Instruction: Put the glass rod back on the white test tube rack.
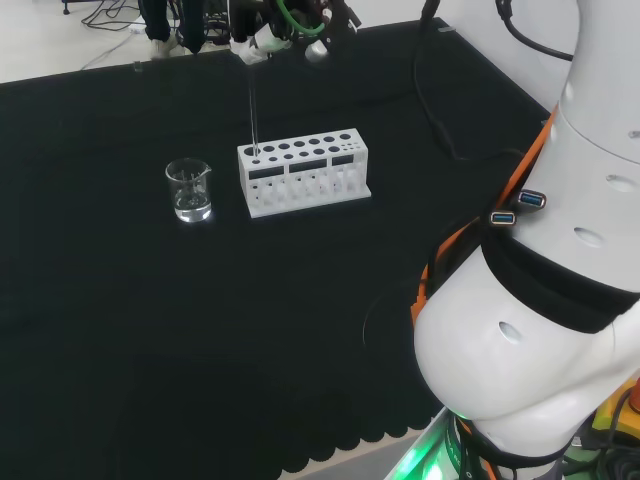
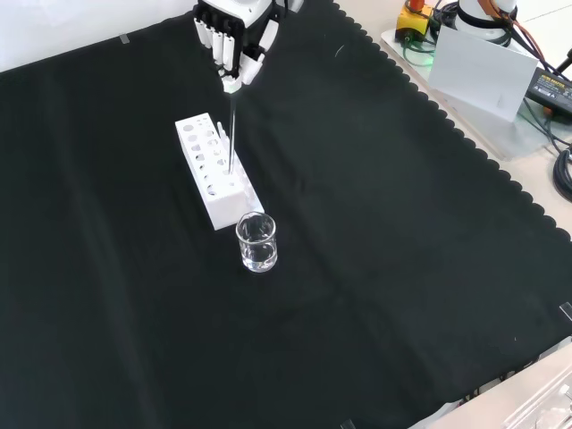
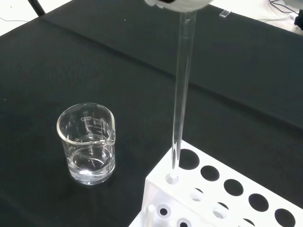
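Note:
The hand (image 2: 234, 36) is over the near end of the white test tube rack (image 2: 207, 183) and pinches the top of a thin glass rod (image 2: 231, 125). The rod hangs nearly upright. In the wrist view the glass rod (image 3: 182, 90) comes down from the hand (image 3: 175, 4), and its lower tip is just above a small hole at the corner of the rack (image 3: 161, 189). In the head view the hand (image 1: 268, 32) is at the cloth's far edge, and the rod (image 1: 252, 110) reaches down to the left end of the rack (image 1: 305, 185).
A small glass beaker (image 2: 256, 243) with a little clear liquid stands close to the rack's near end in the front view. It is left of the rack as the beaker (image 1: 189, 190) appears in the head view. Black cloth lies all around. The arm's white links (image 1: 540, 300) stand at the right.

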